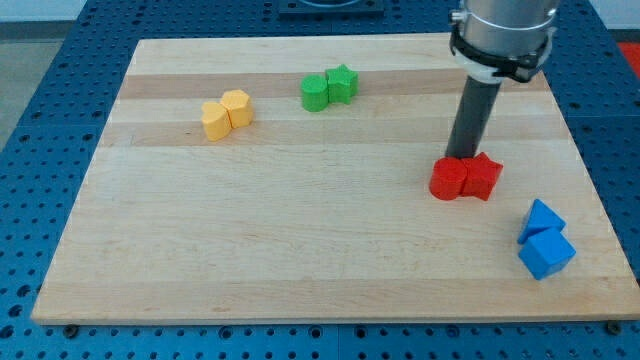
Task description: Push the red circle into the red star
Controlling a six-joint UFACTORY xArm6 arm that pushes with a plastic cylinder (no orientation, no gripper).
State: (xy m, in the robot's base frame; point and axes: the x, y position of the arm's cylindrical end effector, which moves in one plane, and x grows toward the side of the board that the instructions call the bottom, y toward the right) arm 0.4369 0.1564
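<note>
Red circle [449, 180] lies touching the red star [482, 176] at the view's right of the wooden surface [300, 250]. My tip [463, 157], a bare rod serving as end effector and holding nothing, stands just behind their junction. Two blue blocks [545, 240] sit below right; green pair [328, 88] and yellow pair [226, 114] lie well apart, toward the top.

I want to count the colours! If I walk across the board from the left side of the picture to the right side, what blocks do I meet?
Two yellow blocks → green circle → green star → red circle, with my tip just behind it → red star → two blue blocks.
</note>
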